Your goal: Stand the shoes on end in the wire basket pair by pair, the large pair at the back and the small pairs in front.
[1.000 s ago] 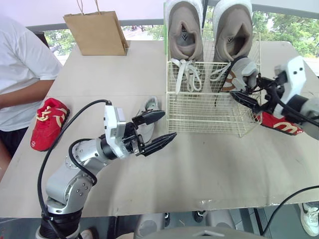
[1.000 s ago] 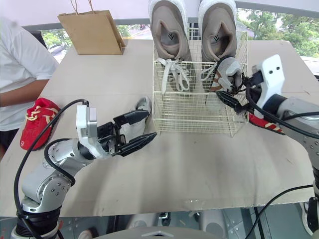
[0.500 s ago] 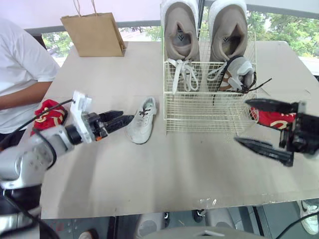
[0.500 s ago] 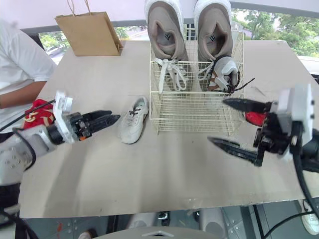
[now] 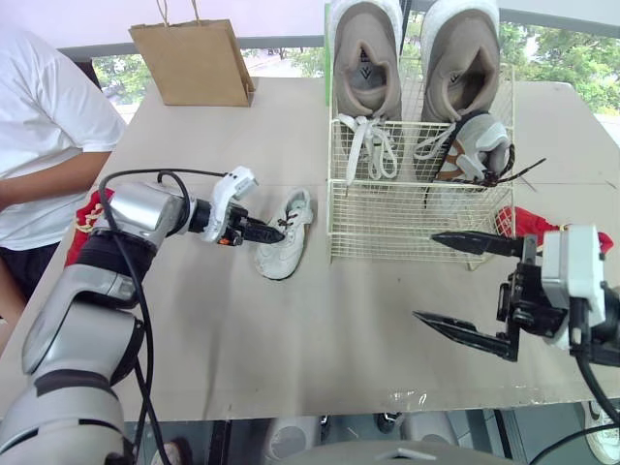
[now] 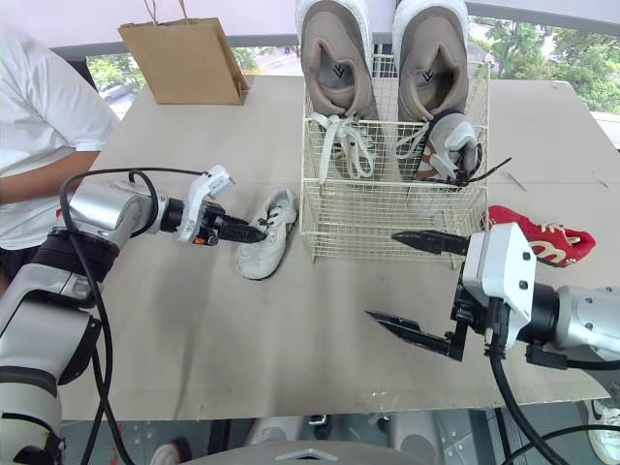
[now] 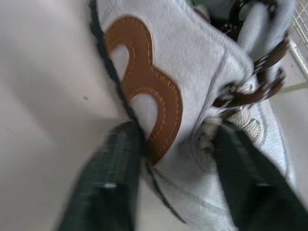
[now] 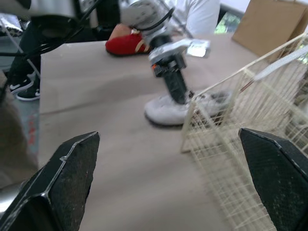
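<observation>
Left tool: the left tool point(image 5: 260, 232) is low over the desk point(image 5: 291, 358), at the grey shoe point(image 5: 286, 237). Its fingers point(image 7: 113, 173) stand apart, one on each side of the shoe's upper, and no squeeze shows.
Grey shoe: it lies flat on the desk just left of the basket point(image 5: 387, 208), toe toward the near edge.
Slip risk: the fingers flank soft fabric rather than the sole, so the shoe could fold or twist out once lifted.
Lace risk: its loose laces could catch on the basket's wire on the way over the rim.
Basket: the large pair point(image 5: 363, 58) stands on end at the back. The mate point(image 5: 475, 145) leans in the front right corner, its laces spilling over the wire.
Knock risk: a careless drop beside the mate could tip it flat or tangle the two sets of laces.
Right tool: the right tool point(image 6: 418, 286) hangs wide open over the near desk, in front of the basket. A swing from there could shove the light basket.
Red shoes: one red shoe point(image 6: 538, 237) lies right of the basket; the other point(image 5: 89, 205) is far left, beside a person point(image 5: 39, 126), so a reach there could brush them.
</observation>
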You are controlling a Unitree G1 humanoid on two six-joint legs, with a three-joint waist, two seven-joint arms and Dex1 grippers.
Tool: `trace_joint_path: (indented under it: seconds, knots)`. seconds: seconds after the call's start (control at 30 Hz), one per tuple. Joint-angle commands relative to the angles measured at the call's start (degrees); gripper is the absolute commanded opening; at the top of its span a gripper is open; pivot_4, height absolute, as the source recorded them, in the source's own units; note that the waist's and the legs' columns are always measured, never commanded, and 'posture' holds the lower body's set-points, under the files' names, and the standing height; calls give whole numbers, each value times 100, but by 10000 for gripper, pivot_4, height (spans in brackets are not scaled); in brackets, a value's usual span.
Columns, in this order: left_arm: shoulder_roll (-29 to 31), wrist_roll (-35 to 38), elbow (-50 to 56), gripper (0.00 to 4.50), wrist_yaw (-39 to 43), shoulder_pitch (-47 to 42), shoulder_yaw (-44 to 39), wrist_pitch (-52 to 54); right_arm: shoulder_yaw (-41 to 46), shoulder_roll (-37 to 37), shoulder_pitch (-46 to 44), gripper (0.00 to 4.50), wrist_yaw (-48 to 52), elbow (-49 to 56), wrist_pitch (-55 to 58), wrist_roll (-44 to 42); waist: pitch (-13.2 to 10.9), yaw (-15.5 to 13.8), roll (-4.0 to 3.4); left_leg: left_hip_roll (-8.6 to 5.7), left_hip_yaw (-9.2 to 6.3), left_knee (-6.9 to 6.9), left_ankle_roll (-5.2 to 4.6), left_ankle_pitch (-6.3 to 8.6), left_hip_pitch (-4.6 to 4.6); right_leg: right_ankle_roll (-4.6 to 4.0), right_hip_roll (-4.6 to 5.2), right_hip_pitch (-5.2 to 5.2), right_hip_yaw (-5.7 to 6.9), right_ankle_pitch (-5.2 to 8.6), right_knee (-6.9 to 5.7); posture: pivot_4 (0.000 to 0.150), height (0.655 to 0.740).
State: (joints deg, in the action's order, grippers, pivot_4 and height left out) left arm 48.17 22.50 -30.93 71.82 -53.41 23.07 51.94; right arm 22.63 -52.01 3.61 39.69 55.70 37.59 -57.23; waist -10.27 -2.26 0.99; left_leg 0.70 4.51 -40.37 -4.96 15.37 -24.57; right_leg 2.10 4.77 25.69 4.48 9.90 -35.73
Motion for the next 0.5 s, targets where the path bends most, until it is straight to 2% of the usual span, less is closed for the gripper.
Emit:
trace_joint_path:
  seconds: [0.03, 0.07, 0.23, 0.3, 0.37, 0.43, 0.5]
  knots:
    - [61, 273, 377, 3662, 294, 375, -451, 351, 209, -6, 73, 45000, 19, 71, -219, -5, 0, 17, 0, -1, -1, -3, -4, 2, -1, 1, 4, 0, 1, 0, 0, 1500, 7400]
    - [130, 447, 610, 289, 201, 572, -798, 514, 234, -10, 95, 45000, 62, 18, -252, -2, 0, 46, 0, -1, 0, -5, -7, 4, -2, 1, 8, 2, 0, 0, 1, 1500, 7400]
    - [44, 1501, 2140, 289, -934, 1540, -3244, 1249, 302, -63, 90, 45000, 302, -273, -406, 66, -12, 133, 20, 6, -23, -5, 16, -9, -14, 2, 34, 6, -11, -1, -1, 1500, 7400]
    - [-465, 2085, 3314, 289, -1914, 1823, -4608, 1397, 462, -91, 117, 45000, 480, -455, -458, 17, -13, 116, 20, 8, -34, -5, 26, -15, -14, 3, 34, 3, 1, -1, -2, 1500, 7400]
    - [-1035, 2410, 4362, 289, -3009, 1897, -5598, 1323, 574, -124, 96, 45000, 636, -641, -485, -47, -12, 89, 21, 7, -42, -5, 34, -19, -12, 2, 42, -5, 8, -1, -4, 1500, 7400]
    - [-1425, 2786, 5154, 289, -3658, 1864, -6004, 1217, 602, -134, 115, 45000, 799, -793, -536, 14, -7, 90, 29, 4, -43, -6, 40, -22, -3, 2, 48, -16, 7, -3, -2, 1500, 7400]
    - [-1776, 2809, 5780, 289, -4251, 1702, -5927, 910, 563, -96, 175, 45000, 938, -954, -638, 189, -7, 82, 29, 0, -42, -6, 48, -27, 11, 2, 47, -25, 6, -8, -7, 1500, 7400]
